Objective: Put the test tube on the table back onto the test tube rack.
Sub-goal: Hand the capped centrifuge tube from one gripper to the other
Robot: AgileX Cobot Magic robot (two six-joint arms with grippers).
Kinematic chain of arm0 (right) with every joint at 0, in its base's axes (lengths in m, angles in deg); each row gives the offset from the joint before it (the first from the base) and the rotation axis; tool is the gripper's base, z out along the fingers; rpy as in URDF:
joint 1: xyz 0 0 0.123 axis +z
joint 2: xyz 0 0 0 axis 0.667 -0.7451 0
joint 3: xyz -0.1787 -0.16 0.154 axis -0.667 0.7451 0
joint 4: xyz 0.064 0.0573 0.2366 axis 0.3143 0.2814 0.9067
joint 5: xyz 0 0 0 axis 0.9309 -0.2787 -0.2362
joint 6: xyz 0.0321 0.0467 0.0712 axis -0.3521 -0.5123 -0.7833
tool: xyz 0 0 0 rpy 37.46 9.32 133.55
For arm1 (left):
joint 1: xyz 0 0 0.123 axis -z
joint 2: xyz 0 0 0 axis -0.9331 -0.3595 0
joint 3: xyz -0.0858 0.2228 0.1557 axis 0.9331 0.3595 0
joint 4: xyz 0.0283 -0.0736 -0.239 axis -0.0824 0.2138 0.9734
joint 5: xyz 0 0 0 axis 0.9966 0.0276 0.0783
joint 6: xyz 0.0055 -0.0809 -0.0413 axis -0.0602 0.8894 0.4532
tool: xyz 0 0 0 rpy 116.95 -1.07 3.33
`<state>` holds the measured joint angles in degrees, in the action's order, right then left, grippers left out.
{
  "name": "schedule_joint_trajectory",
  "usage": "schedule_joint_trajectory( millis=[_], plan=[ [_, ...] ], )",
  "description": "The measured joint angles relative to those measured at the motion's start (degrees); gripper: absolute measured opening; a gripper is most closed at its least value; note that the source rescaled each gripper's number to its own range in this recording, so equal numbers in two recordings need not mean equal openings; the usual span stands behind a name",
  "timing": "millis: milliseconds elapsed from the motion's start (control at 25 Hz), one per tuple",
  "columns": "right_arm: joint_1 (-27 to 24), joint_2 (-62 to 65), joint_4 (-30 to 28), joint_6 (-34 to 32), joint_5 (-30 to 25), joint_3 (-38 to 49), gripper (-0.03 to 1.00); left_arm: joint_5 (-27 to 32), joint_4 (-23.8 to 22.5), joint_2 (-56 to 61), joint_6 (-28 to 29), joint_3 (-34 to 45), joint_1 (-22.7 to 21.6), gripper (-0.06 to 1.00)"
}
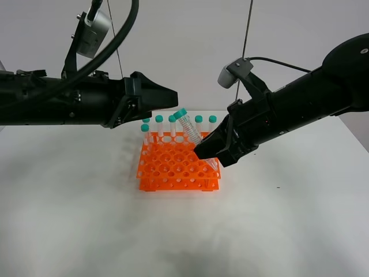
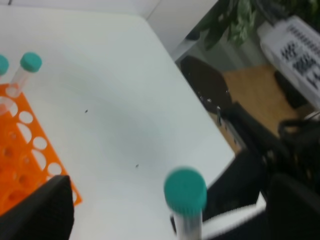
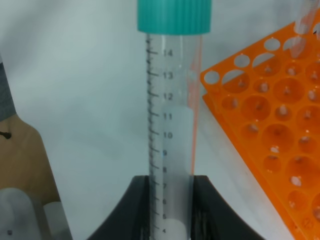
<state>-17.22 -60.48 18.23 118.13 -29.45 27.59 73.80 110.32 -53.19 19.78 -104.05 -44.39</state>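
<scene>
On the right, a tight pinch by the right gripper (image 1: pixel 210 151) low on the clear barrel of the test tube (image 1: pixel 189 128), both black fingers (image 3: pixel 137 210) pressed against its sides with no gap showing. Held tilted, teal cap (image 1: pixel 181 113) uppermost and leaning toward the far left, lower end showing below the fingers, above the right part of the test tube rack (image 1: pixel 173 168); impossible to tell whether the tip sits inside a hole or only over one. Printed scale marks plain along the barrel in the right wrist view. On the left, the left gripper (image 1: pixel 168 97) spread as wide as it goes, clasping nothing, hovering over the rack's far side, near the held tube's cap but apart from it. Along the rack's far row, other capped tubes (image 1: pixel 158 128) upright in their holes. Beneath it all, the table (image 1: pixel 86 225), white and matte, marked by soft grey shadows of both arms and a couple of tiny dark specks (image 2: pixel 86 111). Behind, a plain pale wall (image 1: pixel 190 46) and thin cords (image 1: pixel 248 29) running at a slant. Past the table's edge in the left wrist view, all blurred: wooden floor (image 2: pixel 250 90), green leaves (image 2: pixel 235 22), a white slotted object (image 2: pixel 295 45) and a dark rounded shape (image 2: pixel 205 85), too soft to name.
</scene>
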Motion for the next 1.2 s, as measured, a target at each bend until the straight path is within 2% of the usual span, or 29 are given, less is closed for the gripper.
schedule_joint_trajectory(
  millis=[240,440,640,880,1200],
  plan=[
    [0.00,0.00,0.00,0.11,-0.17,0.00,0.02,3.50,6.02,-4.81,-3.13,-1.38,0.00,1.00],
    [0.00,0.00,0.00,0.11,-0.35,0.00,0.02,6.46,7.89,-6.79,-4.64,-1.38,0.00,1.00],
    [0.00,0.00,0.00,0.16,-0.97,0.00,0.02,7.33,8.44,-6.90,-5.74,-1.38,0.81,1.00],
    [0.00,0.00,0.00,0.16,-1.10,0.00,0.02,6.08,8.59,-6.94,-9.33,-1.38,4.96,1.00],
    [0.00,0.00,0.00,0.16,-1.10,0.00,0.02,3.89,8.59,-6.94,-9.91,-1.38,5.04,0.99]
  ],
)
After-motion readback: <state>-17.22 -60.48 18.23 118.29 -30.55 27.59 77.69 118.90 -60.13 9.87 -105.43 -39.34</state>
